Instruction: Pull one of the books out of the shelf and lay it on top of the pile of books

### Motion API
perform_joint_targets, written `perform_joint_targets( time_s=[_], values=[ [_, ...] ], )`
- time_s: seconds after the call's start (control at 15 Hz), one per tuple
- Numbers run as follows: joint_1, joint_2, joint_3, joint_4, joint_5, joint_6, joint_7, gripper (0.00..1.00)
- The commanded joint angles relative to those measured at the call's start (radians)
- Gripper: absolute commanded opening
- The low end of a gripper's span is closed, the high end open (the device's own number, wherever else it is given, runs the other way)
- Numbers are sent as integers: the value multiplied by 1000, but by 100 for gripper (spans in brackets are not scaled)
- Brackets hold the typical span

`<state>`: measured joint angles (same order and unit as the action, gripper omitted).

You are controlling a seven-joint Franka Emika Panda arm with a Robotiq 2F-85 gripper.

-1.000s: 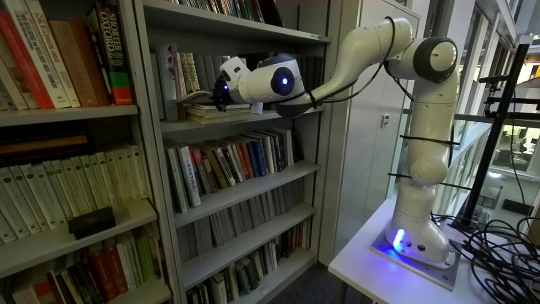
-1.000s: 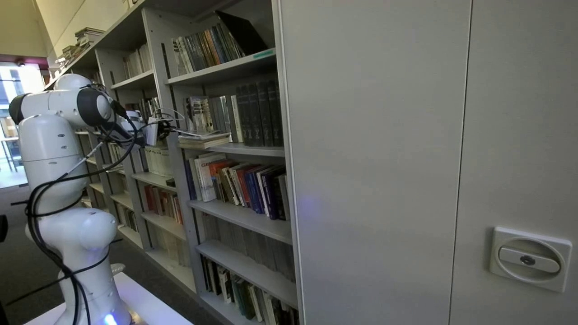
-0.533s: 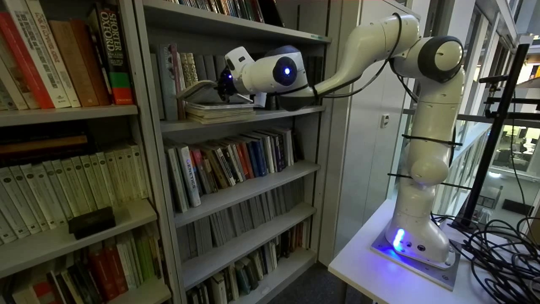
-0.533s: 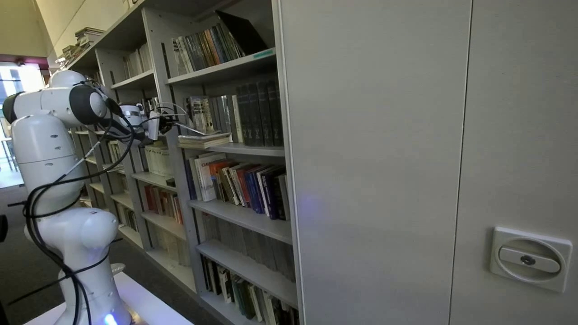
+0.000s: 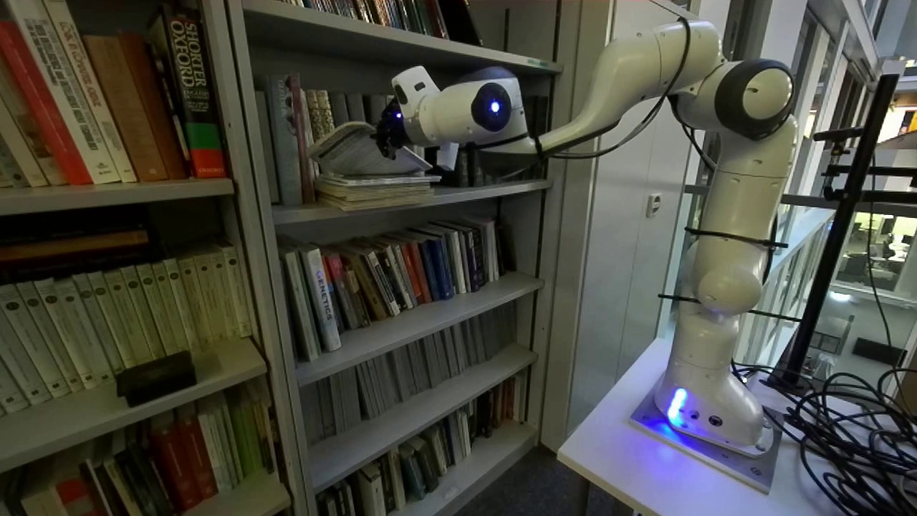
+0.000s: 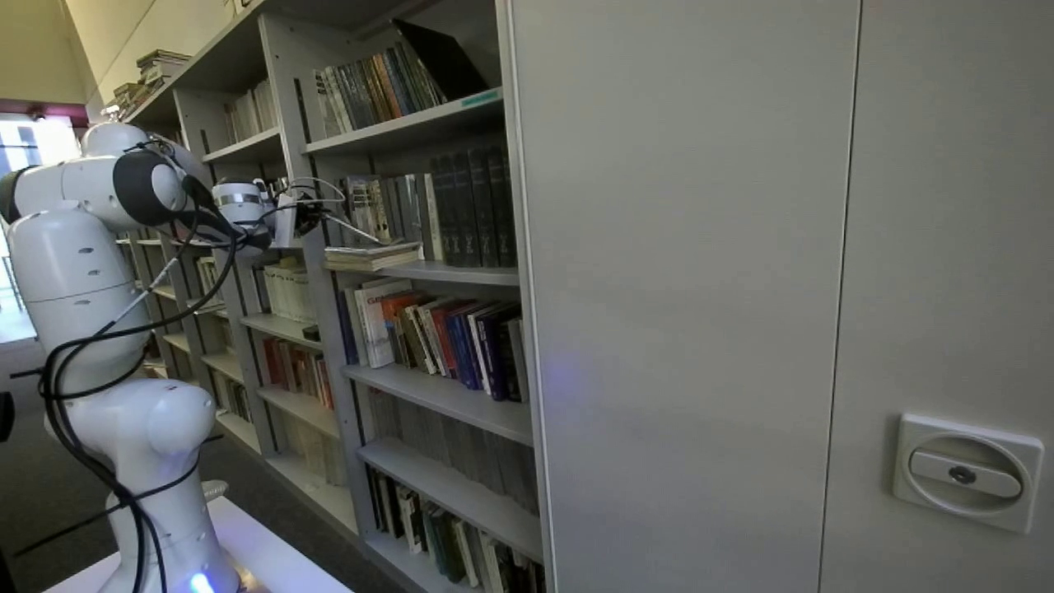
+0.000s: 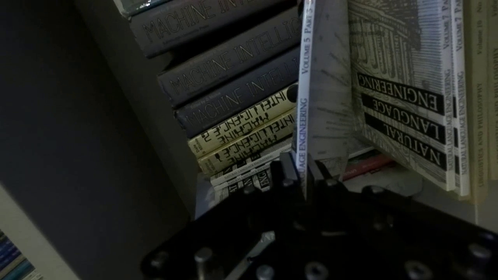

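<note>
Claw [image 7: 302,171] is clamped on thin book [image 7: 305,85], which slants over pile [image 5: 376,193] on left part of shelf [image 5: 487,192], both exterior views.

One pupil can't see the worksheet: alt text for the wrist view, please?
A black gripper is closed on a thin, pale-spined book. The pile of books lies at the picture's right, Machine Intelligence books at its left.

The tool [image 7: 302,169] pinches the thin book [image 7: 326,85] at its spine, which runs ahead of the tips and reads "Volume 5". To the tool's left, grey books [image 7: 233,58] and yellow books [image 7: 242,120] carry "Machine Intelligence" spines, some partly hidden; to its right lies the pile of books [image 7: 408,64], its facing cover lettered "Natural Language Engineering".
</note>
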<state>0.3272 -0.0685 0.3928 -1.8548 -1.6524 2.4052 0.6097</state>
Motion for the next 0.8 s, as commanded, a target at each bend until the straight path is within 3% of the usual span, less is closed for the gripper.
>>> perform_joint_targets(
  time_s=[0.0,0.73],
  values=[
    [-7,-55,-38,-30,16,49,-10,2],
    [-15,-124,-68,-67,-9,54,-31,2]
  ],
)
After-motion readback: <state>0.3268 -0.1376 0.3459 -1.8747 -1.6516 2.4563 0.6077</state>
